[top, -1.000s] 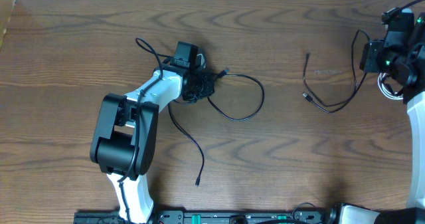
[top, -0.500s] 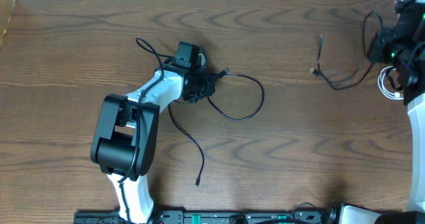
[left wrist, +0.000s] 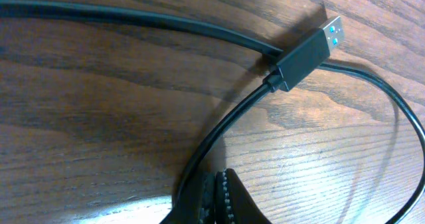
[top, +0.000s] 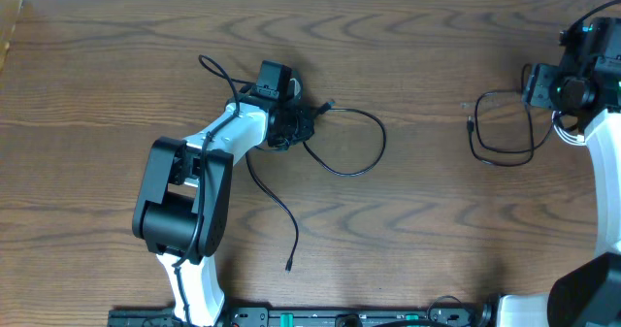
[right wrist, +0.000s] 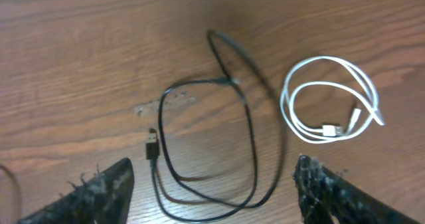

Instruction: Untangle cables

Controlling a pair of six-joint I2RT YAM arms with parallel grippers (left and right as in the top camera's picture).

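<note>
Looks mostly sorted to me. The white cable (right wrist: 330, 129) is lying coiled by itself on the right side of the desk (top: 437, 230). The right black cable (right wrist: 251, 137) is sitting just beside it and, as far as I can tell, isn't crossing it, though it's looping over itself once. The right end effector (right wrist: 212, 174) is hovering above that loop with its fingers spread wide, gripping nothing.

The left black cable (top: 374, 147) is lying well apart from those two, over at centre-left. The left end effector (left wrist: 216, 194) is pressing down near the desk with its fingers together, and the cord is running right into them, so I'm reading that as clamped on the cable. Its plug (left wrist: 309, 51) is resting across its own cord, and from overhead the cable is curling out to the right with a tail trailing toward the near side. So I'm guessing what's left is pulling this one out straight, maybe the loop on the right too.

Room-wise, there's a big stretch of bare wood sitting between the two groups and along the near side, so dragging toward the middle is looking safe. The right-hand pile is lying close to the right arm, so things are getting tighter there.
</note>
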